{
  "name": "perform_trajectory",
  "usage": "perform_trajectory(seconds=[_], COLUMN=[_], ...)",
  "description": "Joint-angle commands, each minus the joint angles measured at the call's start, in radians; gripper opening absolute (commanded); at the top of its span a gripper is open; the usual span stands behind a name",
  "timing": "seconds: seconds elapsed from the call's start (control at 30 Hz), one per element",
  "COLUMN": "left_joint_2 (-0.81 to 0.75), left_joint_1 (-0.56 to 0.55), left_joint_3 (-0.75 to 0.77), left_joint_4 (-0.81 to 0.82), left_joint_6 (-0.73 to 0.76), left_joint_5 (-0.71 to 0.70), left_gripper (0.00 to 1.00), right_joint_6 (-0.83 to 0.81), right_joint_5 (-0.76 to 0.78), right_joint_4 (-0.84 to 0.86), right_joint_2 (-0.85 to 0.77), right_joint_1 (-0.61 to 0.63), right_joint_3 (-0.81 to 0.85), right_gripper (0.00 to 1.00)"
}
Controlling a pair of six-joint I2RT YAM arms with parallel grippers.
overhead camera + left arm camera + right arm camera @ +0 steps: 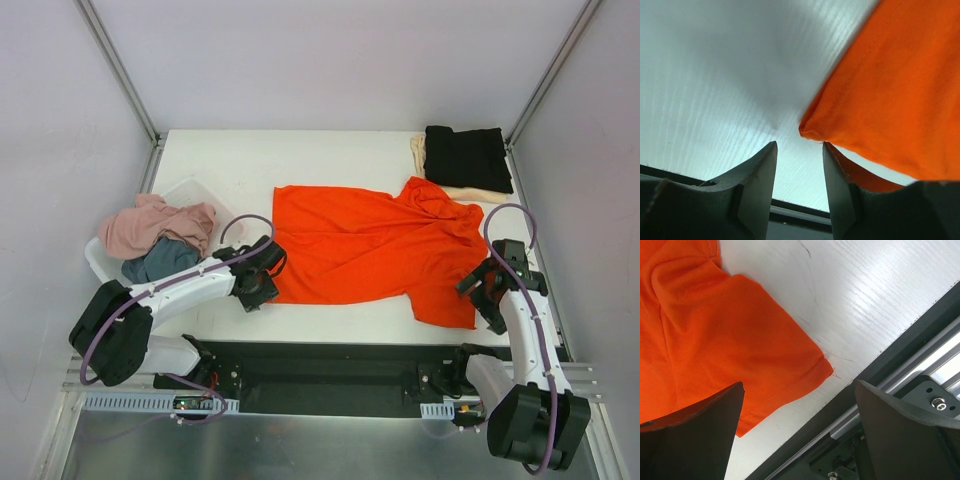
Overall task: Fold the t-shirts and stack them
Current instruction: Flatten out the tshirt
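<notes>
The left pincer (799, 145) stands partly open, a narrow gap between its fingers and nothing in it. It sits low over the white surface (300, 160). The near-left corner of the orange-red t-shirt (370, 245) lies just beyond the fingertips. That shirt is spread almost flat across the middle of the surface, rumpled along its right side. In the top view the left pincer is at about 8 o'clock of it.

The right pincer (485, 290) is at about 4 o'clock of the shirt, its fingers spread wide and holding nothing. It hovers over the shirt's near-right corner, close to the surface's front edge.

At 1 o'clock of the orange-red shirt, in the far-right corner, a folded black t-shirt (465, 158) rests on a cream-beige t-shirt (470, 193), whose edges show beneath it. At 9 o'clock a dusty pink t-shirt (150, 225) and a grey-blue t-shirt (160, 260) lie bundled in a white plastic tub (195, 190) at the left edge.
</notes>
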Motion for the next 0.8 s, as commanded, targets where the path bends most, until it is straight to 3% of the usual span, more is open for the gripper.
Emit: perform_trajectory(seconds=[0.0,0.4,0.77], left_joint_2=[0.003,0.116,0.213], left_joint_1=[-0.007,-0.066,-0.075], left_joint_3=[0.037,0.043,0.063], left_joint_4=[-0.020,0.030,0.032], left_joint_6=[-0.070,-0.092,-0.095], left_joint_5=[-0.111,-0.185,-0.205], left_gripper=[0.42,0.40,0.33], right_joint_6=[-0.021,-0.042,-0.044], right_joint_5=[0.002,0.031,0.023], right_joint_4=[0.017,0.037,0.044], right_joint_2=[-0.004,-0.016,0.008], right_joint_1=[-0.008,-0.008,-0.008], right_joint_3=[0.003,0.003,-0.017], right_gripper=[0.96,0.97,0.96])
